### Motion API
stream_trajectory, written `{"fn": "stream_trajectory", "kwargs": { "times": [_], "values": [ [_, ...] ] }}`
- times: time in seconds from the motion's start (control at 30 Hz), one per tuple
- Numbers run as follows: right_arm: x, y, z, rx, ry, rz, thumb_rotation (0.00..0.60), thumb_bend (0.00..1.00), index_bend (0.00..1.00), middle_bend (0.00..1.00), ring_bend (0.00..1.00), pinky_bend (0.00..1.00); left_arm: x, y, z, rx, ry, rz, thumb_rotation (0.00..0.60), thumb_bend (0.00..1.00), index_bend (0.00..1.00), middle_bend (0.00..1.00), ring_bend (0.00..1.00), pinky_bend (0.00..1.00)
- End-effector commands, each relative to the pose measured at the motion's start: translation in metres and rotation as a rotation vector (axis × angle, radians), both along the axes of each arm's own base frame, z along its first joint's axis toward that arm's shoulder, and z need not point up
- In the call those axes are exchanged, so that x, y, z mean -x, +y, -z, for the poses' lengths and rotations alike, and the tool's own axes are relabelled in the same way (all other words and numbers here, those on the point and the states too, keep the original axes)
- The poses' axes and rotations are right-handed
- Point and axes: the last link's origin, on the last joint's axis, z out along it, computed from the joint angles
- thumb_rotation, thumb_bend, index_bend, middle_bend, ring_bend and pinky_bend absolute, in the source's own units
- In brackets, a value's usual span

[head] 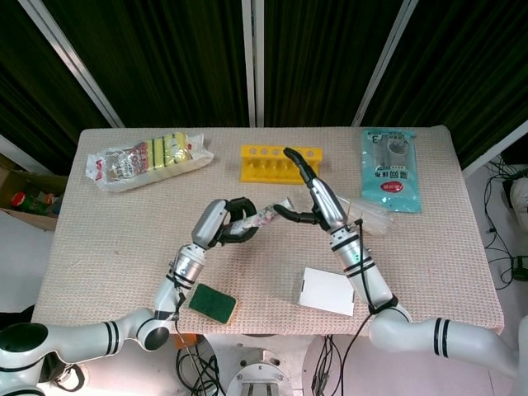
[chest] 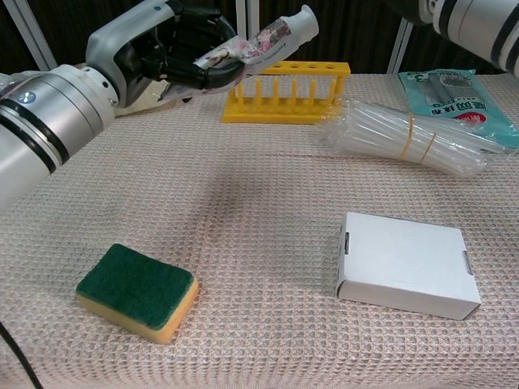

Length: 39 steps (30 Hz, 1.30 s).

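My left hand (head: pixel 229 224) grips a soft tube (head: pixel 267 217) with a flowered print and a white cap, held above the cloth. The chest view shows the tube (chest: pixel 272 36) sticking out to the right of my left hand (chest: pixel 185 50), cap end free. Beside it, my right hand (head: pixel 318 200) is raised with its fingers stretched out and apart and holds nothing. Its thumb lies close to the cap. The chest view shows only the right arm at its top right corner.
A yellow rack (head: pixel 279 162) stands behind the hands. A clear bag of tubes (chest: pixel 405 134) and a teal packet (head: pixel 392 169) lie right. A white box (chest: pixel 405 265) and a green sponge (chest: pixel 138 290) sit near the front edge. A sponge pack (head: pixel 148 158) lies far left.
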Motion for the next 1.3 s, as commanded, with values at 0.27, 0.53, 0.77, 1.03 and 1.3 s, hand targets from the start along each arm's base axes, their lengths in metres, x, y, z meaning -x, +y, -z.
{"fn": "stream_trajectory", "kwargs": {
  "times": [0.27,0.53,0.77,1.03,1.3],
  "values": [
    [0.051,0.001,-0.048,0.125,-0.007,0.106,0.220,0.00,0.00,0.00,0.00,0.00,0.048,0.011,-0.003,-0.010,0.206,-0.020,0.600,0.38,0.82,0.88,0.73,0.76],
    [0.078,0.004,-0.040,0.143,0.062,0.158,0.220,0.00,0.00,0.00,0.00,0.00,0.074,0.013,0.001,-0.032,0.467,0.055,0.600,0.10,0.05,0.17,0.14,0.28],
    [0.090,0.007,-0.034,0.166,0.091,0.185,0.220,0.00,0.00,0.00,0.00,0.00,0.081,0.016,-0.015,-0.128,0.471,0.019,0.448,0.03,0.03,0.01,0.04,0.16],
    [0.147,0.039,-0.050,0.330,0.433,0.241,0.219,0.00,0.00,0.00,0.00,0.00,0.124,-0.006,-0.060,-0.235,0.577,-0.058,0.291,0.01,0.05,0.04,0.04,0.16],
    [0.238,0.111,-0.074,0.330,0.921,0.491,0.206,0.02,0.00,0.00,0.00,0.00,0.196,-0.072,-0.105,-0.301,0.852,-0.212,0.225,0.01,0.05,0.06,0.04,0.16]
  ]
}}
